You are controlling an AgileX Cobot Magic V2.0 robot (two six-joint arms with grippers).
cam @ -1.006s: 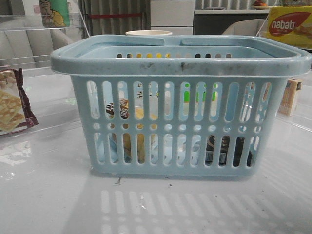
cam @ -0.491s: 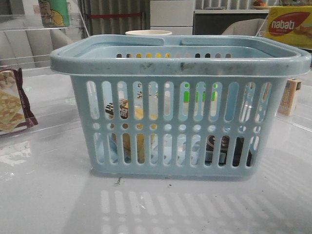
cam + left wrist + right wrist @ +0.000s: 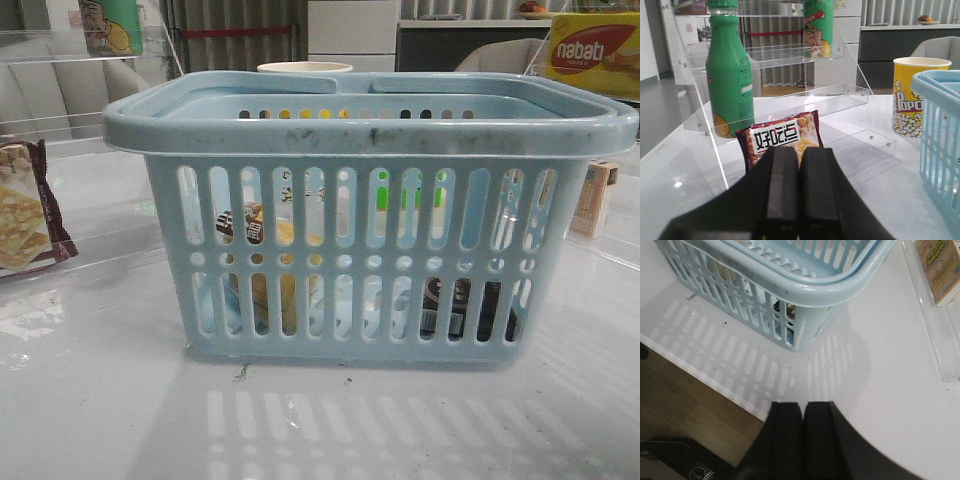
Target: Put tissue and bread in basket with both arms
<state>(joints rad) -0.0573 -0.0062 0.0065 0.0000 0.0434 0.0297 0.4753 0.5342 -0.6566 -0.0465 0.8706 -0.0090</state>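
The pale blue basket (image 3: 370,120) stands in the middle of the table. It also shows in the left wrist view (image 3: 940,145) and the right wrist view (image 3: 805,287). Through its slots I see the golden-yellow bread (image 3: 287,290) with its black-and-white label on the left, and the dark tissue pack (image 3: 462,308) low on the right. My left gripper (image 3: 799,150) is shut and empty, pointing at a cracker packet. My right gripper (image 3: 803,405) is shut and empty above the table's front edge, apart from the basket. Neither gripper shows in the front view.
A maroon-edged cracker packet (image 3: 782,137) lies left of the basket, also in the front view (image 3: 25,215). A green bottle (image 3: 730,75) stands on a clear acrylic shelf (image 3: 805,100). A popcorn cup (image 3: 910,95) stands behind the basket. A small box (image 3: 939,270) sits right of it.
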